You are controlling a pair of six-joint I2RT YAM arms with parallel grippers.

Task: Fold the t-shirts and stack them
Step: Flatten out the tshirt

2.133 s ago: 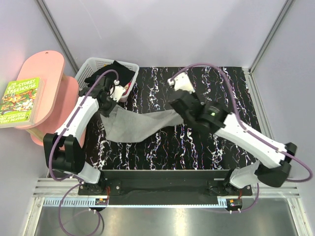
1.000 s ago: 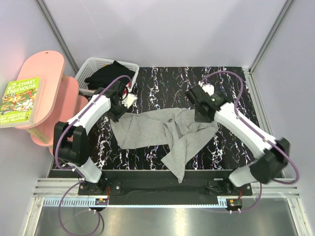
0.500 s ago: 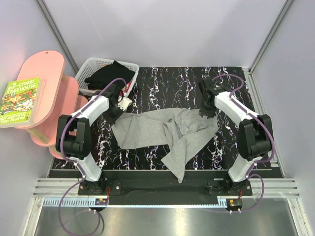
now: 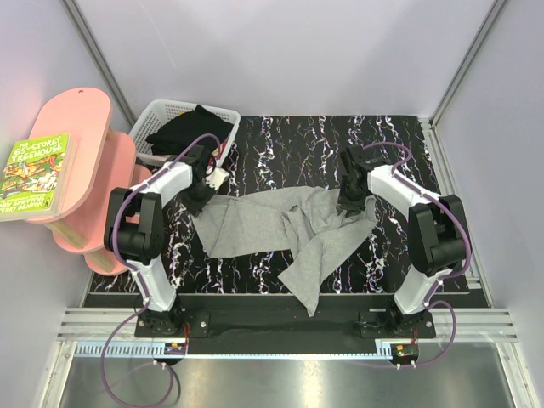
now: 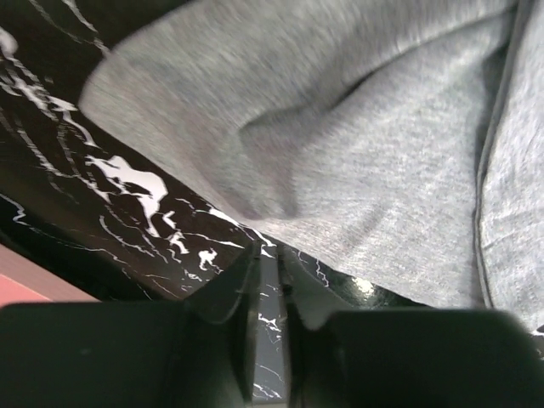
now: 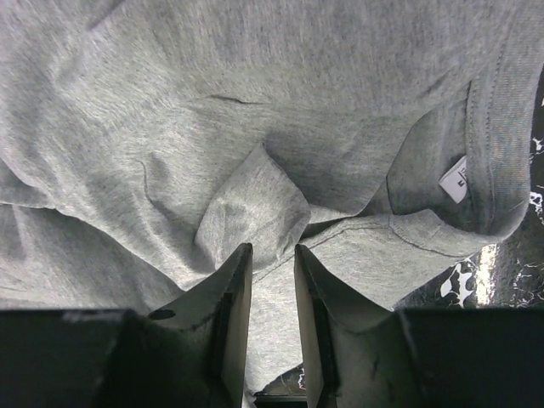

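Observation:
The light heather-grey t-shirt [image 4: 272, 225] lies crumpled across the middle of the black marbled table [image 4: 280, 144], one part trailing toward the front edge. The black t-shirt [image 4: 191, 123] lies in the white basket [image 4: 157, 112]. My left gripper [image 4: 202, 194] is at the grey shirt's left edge. In the left wrist view my left gripper [image 5: 268, 251] is nearly closed and empty over bare table, the shirt [image 5: 357, 153] just beyond it. My right gripper [image 4: 350, 202] hovers over the shirt's right side. In the right wrist view my right gripper [image 6: 272, 251] shows a narrow gap and grips nothing above the cloth [image 6: 255, 110] near the collar.
The white lattice basket stands at the table's back left corner. A pink stool [image 4: 81, 153] with a green book [image 4: 34, 174] stands left of the table. Bare table shows behind the shirt and at the right.
The grey shirt, held stretched between both grippers, was let go and now lies on the table. Both arms have drawn back a little; the right gripper came down over the shirt.

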